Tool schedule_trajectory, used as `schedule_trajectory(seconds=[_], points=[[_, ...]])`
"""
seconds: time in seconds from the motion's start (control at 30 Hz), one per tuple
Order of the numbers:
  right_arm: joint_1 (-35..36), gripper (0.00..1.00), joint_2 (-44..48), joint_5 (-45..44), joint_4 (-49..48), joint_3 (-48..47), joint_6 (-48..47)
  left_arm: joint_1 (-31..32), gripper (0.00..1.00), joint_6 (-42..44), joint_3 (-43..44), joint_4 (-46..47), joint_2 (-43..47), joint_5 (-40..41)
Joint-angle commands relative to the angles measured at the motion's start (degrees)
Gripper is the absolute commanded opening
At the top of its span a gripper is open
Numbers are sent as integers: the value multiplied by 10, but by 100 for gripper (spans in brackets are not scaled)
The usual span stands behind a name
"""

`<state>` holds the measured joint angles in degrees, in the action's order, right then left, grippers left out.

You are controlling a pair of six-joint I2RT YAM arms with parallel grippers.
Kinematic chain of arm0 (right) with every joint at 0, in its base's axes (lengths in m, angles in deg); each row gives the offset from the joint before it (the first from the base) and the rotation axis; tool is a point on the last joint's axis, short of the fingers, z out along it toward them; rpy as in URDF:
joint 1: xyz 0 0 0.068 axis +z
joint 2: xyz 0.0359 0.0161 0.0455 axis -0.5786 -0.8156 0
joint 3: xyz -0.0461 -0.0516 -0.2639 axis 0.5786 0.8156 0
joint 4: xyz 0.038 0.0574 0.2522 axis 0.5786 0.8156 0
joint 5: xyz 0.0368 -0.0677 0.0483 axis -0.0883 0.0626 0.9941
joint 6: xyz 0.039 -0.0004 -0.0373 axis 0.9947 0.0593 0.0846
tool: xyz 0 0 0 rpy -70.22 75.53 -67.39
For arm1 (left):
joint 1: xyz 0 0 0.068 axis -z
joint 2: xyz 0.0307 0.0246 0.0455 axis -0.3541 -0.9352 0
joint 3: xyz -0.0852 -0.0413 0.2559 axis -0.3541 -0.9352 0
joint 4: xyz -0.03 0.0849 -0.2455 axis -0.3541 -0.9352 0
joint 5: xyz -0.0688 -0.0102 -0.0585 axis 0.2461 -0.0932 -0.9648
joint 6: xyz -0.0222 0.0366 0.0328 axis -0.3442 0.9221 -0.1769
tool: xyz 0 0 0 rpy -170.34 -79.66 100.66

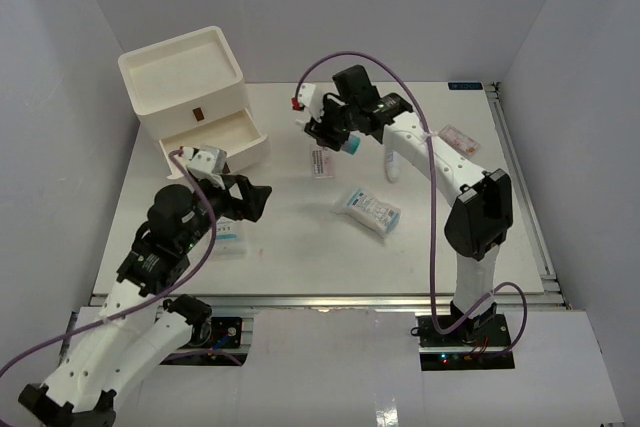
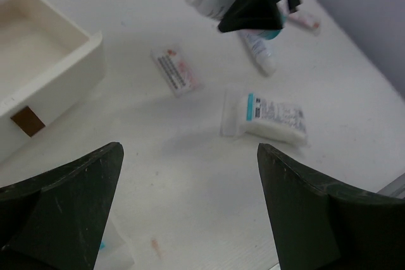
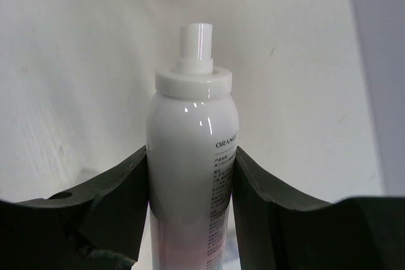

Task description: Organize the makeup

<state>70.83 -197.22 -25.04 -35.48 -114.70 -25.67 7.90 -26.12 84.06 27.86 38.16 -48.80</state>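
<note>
1. Makeup lay spread over the white table: a pink-white packet at the far middle, a white-blue sachet pack nearer and to its right, a white tube further right, and another pink packet near the far right edge.
2. One white spray bottle, printed "ORANGE", was clamped between the fingers of the right gripper. It was held in the air just far of the pink-white packet, to the right of the pulled-out drawer.
3. The left gripper hung on the near left with its jaws spread wide and nothing between them. Another white-blue pack lay on the table close by.
4. The white drawer box stood at the far left, its lower drawer out
</note>
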Motion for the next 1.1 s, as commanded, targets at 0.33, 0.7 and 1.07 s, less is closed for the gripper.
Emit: schedule_trajectory(seconds=[0.33,0.7,1.07], points=[[219,10,-184,-157,-203,-247,-318,3,98,-65,125,16,169,-7],[247,24,-299,-202,-433,-292,-440,3,98,-71,115,-16,189,2],[248,91,-300,-211,-519,-262,-397,3,98,-76,99,-20,188,-7]])
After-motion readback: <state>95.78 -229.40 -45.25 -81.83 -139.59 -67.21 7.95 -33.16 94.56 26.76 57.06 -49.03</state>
